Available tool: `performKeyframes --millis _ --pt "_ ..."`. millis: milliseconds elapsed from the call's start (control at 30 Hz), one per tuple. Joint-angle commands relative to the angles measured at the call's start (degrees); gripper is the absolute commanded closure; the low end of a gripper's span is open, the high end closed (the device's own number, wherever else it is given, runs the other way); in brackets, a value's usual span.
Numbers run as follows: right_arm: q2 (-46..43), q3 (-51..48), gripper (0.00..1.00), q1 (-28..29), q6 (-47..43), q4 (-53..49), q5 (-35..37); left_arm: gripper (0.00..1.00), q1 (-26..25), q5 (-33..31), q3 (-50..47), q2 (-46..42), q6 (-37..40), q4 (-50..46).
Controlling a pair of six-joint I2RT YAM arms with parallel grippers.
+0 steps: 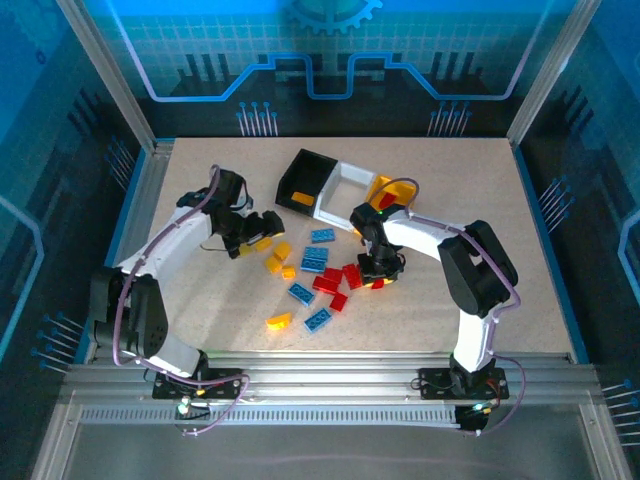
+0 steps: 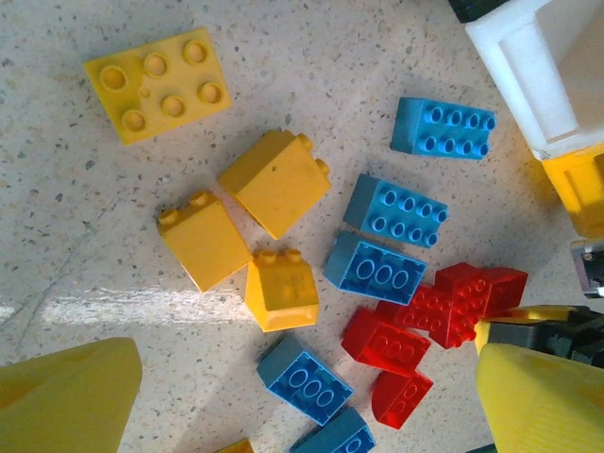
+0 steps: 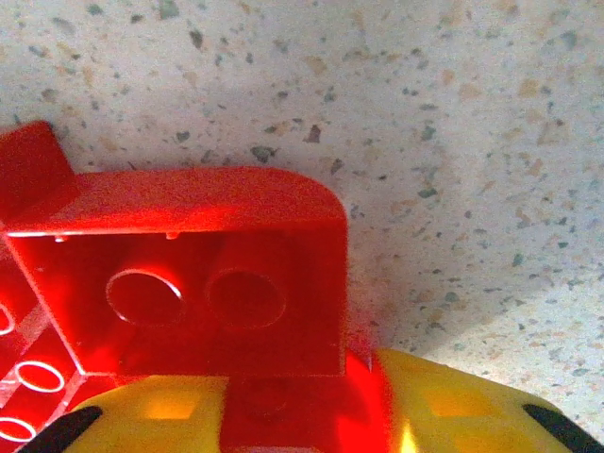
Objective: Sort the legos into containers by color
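The right pincer [image 1: 378,275] is down in the red cluster, clenched on a red lego [image 3: 189,283] that sits between its yellow fingertips [image 3: 453,406] and against the speckled tabletop [image 1: 520,250]. The left pincer [image 1: 262,225] is released, its 2 fingers spread wide above loose legos [image 1: 315,265]: yellow ones [image 2: 276,181], blue ones [image 2: 442,126] and red ones [image 2: 444,302] scattered between the arms. Behind them 3 containers stand side by side in a row: a black bin [image 1: 303,180], a white bin [image 1: 345,190] and a yellow bin [image 1: 393,190].
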Motion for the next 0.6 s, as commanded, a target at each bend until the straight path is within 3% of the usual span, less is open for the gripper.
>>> performKeyframes --millis 0,200,333,567 --pt "-1.1 0.7 0.63 0.7 -0.3 -1.4 1.1 0.08 0.4 0.5 -1.4 -1.6 0.4 -0.2" --pt "-9.0 2.0 0.63 0.2 -0.2 -6.1 0.7 0.07 0.5 -2.4 -2.2 -2.7 1.4 -1.7" --pt "-13.2 7.3 0.63 -3.4 0.2 -8.2 -1.5 0.07 0.8 -3.2 -2.8 -2.7 1.7 -2.2" --pt "-6.9 19.5 0.63 -11.1 0.1 -7.9 -4.9 0.07 1.0 -6.5 -1.8 -1.9 2.9 -5.1"
